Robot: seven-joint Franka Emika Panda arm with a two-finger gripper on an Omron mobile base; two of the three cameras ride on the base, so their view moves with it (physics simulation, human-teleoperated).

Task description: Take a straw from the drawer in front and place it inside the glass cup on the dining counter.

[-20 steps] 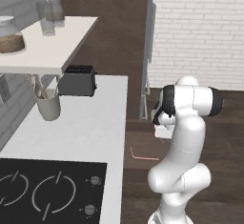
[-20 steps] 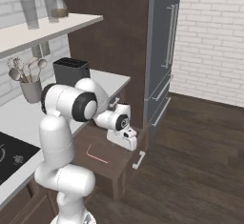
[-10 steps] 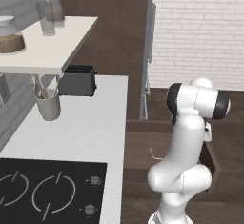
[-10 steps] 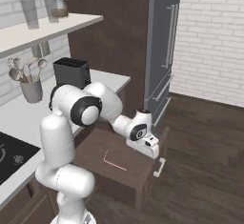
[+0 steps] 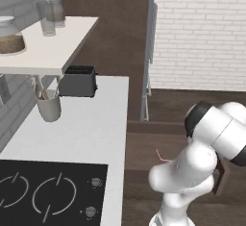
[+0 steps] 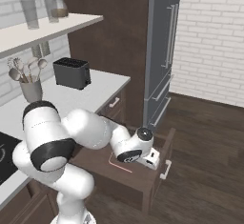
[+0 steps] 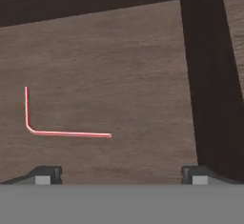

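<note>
The drawer point(image 6: 97, 157) stands pulled out from the dark cabinets, its brown floor point(image 7: 119, 70) bare around the straw. The straw point(image 7: 66, 133) is thin, red-pink and bent into an L, lying flat; it also shows as a thin line point(image 6: 119, 166) and beside the arm point(image 5: 161, 156). My gripper point(image 7: 121, 175) hangs open just above the drawer floor, with the straw ahead and left of its middle and nothing between the fingers. The drawer's dark wall point(image 7: 205, 75) runs along the right fingertip's side. The hand point(image 6: 143, 150) is over the drawer's outer half. The glass cup and the dining counter are out of view.
On the white counter stand a black toaster point(image 5: 78, 81) and a grey utensil holder point(image 5: 48, 106), with a black cooktop point(image 5: 48, 191) nearer. A shelf point(image 5: 53, 47) holds jars and tall glasses. A grey fridge point(image 6: 162, 51) rises beyond the drawer; dark wood floor lies to the right.
The drawer has slid further out of the cabinet. The hand has swung outward and down over its inside, and the straw is more exposed. The jaws stayed open.
</note>
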